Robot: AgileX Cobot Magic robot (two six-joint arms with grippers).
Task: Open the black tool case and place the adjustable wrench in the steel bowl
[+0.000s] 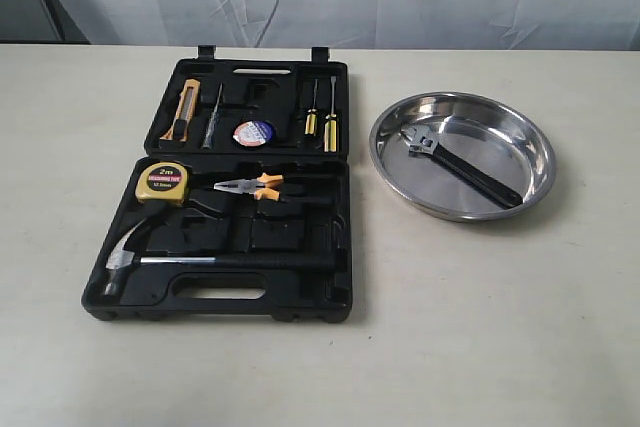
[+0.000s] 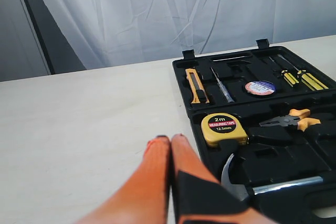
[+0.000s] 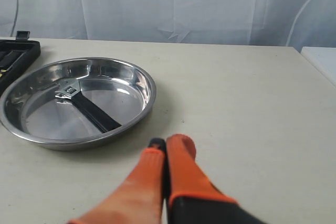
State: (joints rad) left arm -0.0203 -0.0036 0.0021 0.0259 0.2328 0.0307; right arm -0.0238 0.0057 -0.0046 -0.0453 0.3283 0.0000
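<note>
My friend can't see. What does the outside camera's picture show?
A small adjustable wrench with a silver head and black handle lies inside a shallow round shiny steel bowl on a pale table. Left of it, apart, a flat black plastic tool case lies open, lid laid flat.

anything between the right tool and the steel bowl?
Nothing. In the right wrist view only bare table separates the right tool from the steel bowl.
</note>
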